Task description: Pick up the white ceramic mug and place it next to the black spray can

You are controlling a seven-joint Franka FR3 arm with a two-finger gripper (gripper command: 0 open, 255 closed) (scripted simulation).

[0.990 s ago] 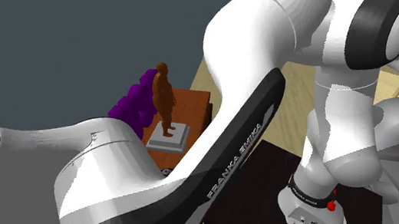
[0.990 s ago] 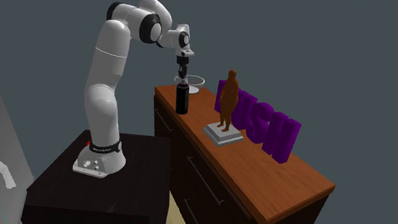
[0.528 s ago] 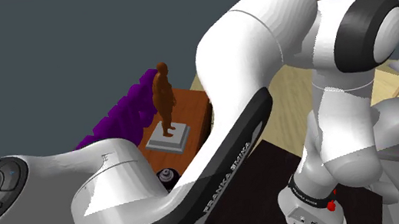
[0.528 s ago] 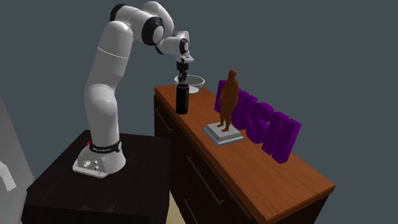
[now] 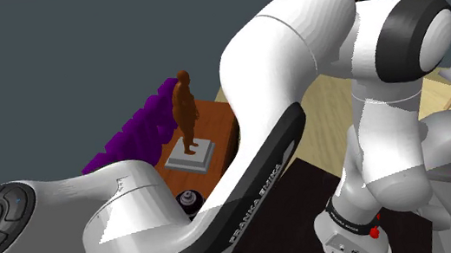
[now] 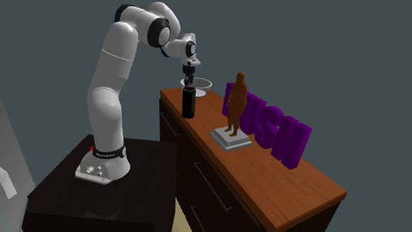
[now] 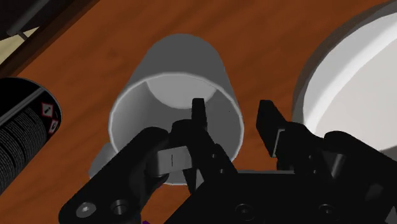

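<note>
In the shoulder view my own arm covers most of the bench [image 5: 214,114]; the black spray can [image 5: 190,202] peeks out beneath it. In the second exterior view the gripper [image 6: 189,75] hangs just above that can, with a bowl [image 6: 202,84] behind. In the wrist view the fingers [image 7: 199,118] stand apart astride the white mug [image 7: 172,76] wall, the mug sitting between can and bowl. I judge a rim pinch may let the mug swing, or the outer finger may clip the bowl.

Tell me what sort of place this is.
Probably a living room or hallway in a home: a wooden sideboard with drawers carries ornaments, a brown figurine on a plinth and big purple letters.
</note>
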